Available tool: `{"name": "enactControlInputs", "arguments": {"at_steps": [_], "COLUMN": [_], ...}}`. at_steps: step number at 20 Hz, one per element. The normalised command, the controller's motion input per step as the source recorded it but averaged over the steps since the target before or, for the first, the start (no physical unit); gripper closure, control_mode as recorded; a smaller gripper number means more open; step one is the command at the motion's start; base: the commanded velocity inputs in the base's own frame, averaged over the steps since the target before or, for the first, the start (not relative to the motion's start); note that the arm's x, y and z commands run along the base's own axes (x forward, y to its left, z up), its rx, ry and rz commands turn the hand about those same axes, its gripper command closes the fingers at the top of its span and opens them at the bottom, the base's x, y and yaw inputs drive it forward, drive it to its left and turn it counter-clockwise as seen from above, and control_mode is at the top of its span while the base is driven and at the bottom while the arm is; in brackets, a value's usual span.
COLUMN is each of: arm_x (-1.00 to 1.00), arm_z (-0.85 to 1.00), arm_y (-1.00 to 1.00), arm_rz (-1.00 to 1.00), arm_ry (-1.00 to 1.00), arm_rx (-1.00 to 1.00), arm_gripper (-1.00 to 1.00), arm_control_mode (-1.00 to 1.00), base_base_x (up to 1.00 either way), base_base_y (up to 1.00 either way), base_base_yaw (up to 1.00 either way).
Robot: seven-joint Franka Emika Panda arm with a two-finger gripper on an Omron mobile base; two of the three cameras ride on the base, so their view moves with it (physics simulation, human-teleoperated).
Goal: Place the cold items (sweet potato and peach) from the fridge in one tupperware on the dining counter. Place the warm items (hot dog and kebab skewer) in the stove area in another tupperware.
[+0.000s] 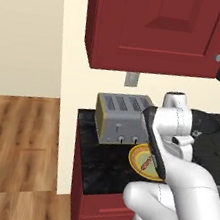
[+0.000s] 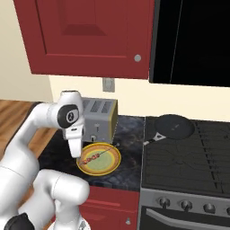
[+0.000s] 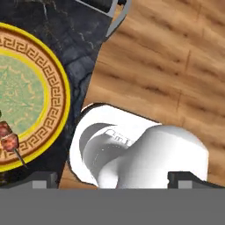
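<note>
1. Left base view: a round plate with a yellow rim and patterned brown band (image 1: 139, 160) lay on the black stone bench (image 1: 99, 156), just in front of a silver four-slot toaster (image 1: 122, 118). A kebab skewer with reddish meat pieces (image 1: 146, 163) rested on the plate, partly hidden by the white arm. Dark red cabinets hung above, and wooden floor (image 1: 20, 142) spread to the left.
2. Right base view: the kebab skewer (image 2: 95, 157) lay slantwise across the plate (image 2: 99, 160), its thin stick pointing up and right. The plate sat between the toaster (image 2: 99, 119) and the bench's front edge, beside a black stove (image 2: 188, 155) carrying a dark round pan (image 2: 173, 127). The arm's wrist hung just above the plate's left rim.
3. Hand view: the pincer (image 3: 112, 179) had its two dark tips set wide apart, holding nothing. The plate (image 3: 57, 92) filled the left side, with the skewer's meat (image 3: 8, 138) at the left edge; wooden floor (image 3: 176, 66) showed at right.
</note>
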Motion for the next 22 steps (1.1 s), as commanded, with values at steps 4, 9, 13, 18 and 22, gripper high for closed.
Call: {"name": "enactControlInputs", "arguments": {"at_steps": [4,9,13,18,22], "arm_x": [0.27,0.21,0.43,0.55,0.56], "arm_z": [-0.3,-0.47,-0.44,-0.32,-0.13], "arm_y": [0.0,0.01,0.03,0.03,0.02], "arm_rz": [0.45,0.08,0.07,0.14,0.13], "arm_ry": [-0.24,-0.15,0.0,0.0,0.0], "arm_rx": [0.0,0.0,0.0,0.0,0.0], "arm_gripper": [-1.0,-1.0,-1.0,-1.0,-1.0], "arm_control_mode": [-1.0,-1.0,-1.0,-1.0,-1.0], "base_base_x": [0.0,0.0,0.0,0.0,0.0], "base_base_y": [0.0,0.0,0.0,0.0,0.0], "base_base_yaw": [0.0,0.0,0.0,0.0,0.0]}}
